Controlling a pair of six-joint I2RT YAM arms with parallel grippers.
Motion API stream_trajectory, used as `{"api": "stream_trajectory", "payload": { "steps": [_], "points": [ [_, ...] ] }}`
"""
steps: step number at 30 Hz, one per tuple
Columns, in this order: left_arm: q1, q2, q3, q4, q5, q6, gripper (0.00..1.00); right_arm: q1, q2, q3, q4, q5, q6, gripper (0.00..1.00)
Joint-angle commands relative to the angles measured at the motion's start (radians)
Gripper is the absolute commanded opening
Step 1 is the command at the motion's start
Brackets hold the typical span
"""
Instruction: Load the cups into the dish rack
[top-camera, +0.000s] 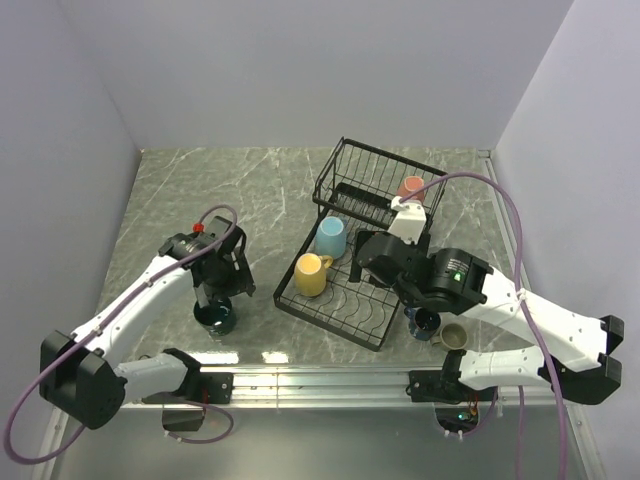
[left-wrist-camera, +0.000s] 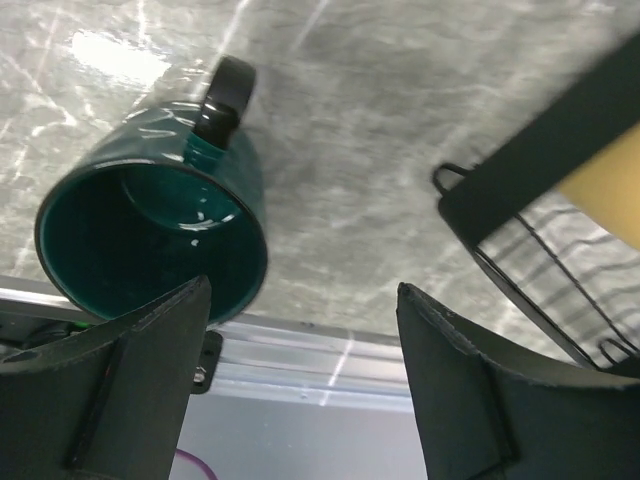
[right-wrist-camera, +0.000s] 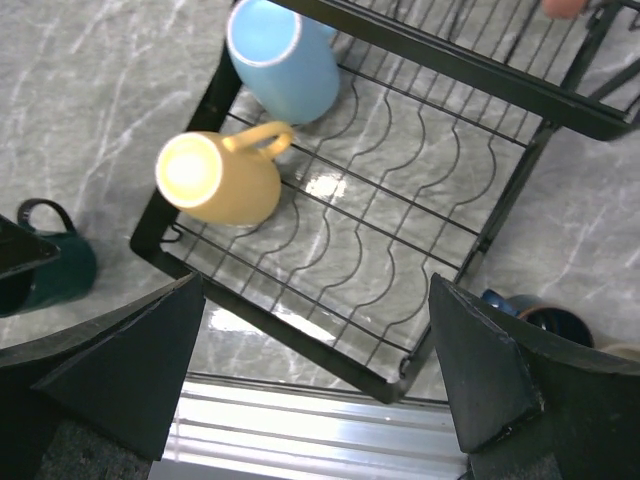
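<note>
Top view: the black wire dish rack (top-camera: 330, 305) holds 3 cups (light blue mug (top-camera: 331, 238), yellow-cream mug (top-camera: 312, 274), salmon pink mug (top-camera: 410, 187)). The dark teal-green ceramic mug (top-camera: 215, 316) stands upright on the table to its left, under the left gripper (top-camera: 220, 292).

Left wrist view: the jaws stand wide and grip nothing. The mug's rim lies partly between the fingers, with 1 finger over the mouth. Lower until 1 finger enters the mouth, then pinch the wall opposite the handle.

Right wrist view: the right gripper (right-wrist-camera: 318, 285) hangs fully open and empty over the rack's tray.
</note>
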Motion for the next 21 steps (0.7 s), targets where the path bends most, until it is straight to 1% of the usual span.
{"api": "stream_trajectory", "payload": {
  "steps": [1,4,7,8,10,13,14,15,16,18,19,21],
  "points": [
    [-0.001,0.027,-0.018,0.040,-0.052,0.015,0.81,-0.012,-0.032,-0.013,-0.019,0.039,0.023,1.00],
    [-0.002,0.074,-0.045,0.070,-0.056,0.016,0.80,-0.023,-0.040,-0.009,-0.024,0.042,0.010,1.00],
    [-0.001,0.105,-0.088,0.120,-0.046,0.015,0.76,-0.033,-0.047,-0.001,-0.026,0.045,-0.002,1.00],
    [-0.002,0.120,-0.096,0.128,-0.040,0.013,0.70,-0.039,-0.049,0.001,-0.024,0.045,-0.006,1.00],
    [-0.001,0.134,-0.085,0.139,-0.043,0.007,0.65,-0.052,-0.058,0.004,-0.029,0.045,-0.016,1.00],
    [-0.002,0.170,-0.085,0.148,-0.049,0.007,0.54,-0.067,-0.069,0.007,-0.030,0.040,-0.028,1.00],
    [-0.002,0.180,-0.087,0.148,-0.046,0.004,0.47,-0.072,-0.074,0.007,-0.033,0.040,-0.030,0.99],
    [-0.001,0.203,-0.090,0.151,-0.044,0.003,0.45,-0.076,-0.075,0.007,-0.036,0.039,-0.033,1.00],
    [-0.002,0.214,-0.087,0.151,-0.044,0.004,0.39,-0.087,-0.083,0.005,-0.036,0.039,-0.034,0.99],
    [-0.001,0.242,-0.082,0.156,-0.049,0.003,0.33,-0.098,-0.090,0.001,-0.036,0.034,-0.040,1.00],
    [-0.002,0.249,-0.082,0.159,-0.047,0.007,0.24,-0.104,-0.100,0.001,-0.038,0.031,-0.043,0.99],
    [-0.002,0.265,-0.079,0.165,-0.046,0.006,0.13,-0.113,-0.106,0.001,-0.038,0.031,-0.048,0.99]
  ]
}}
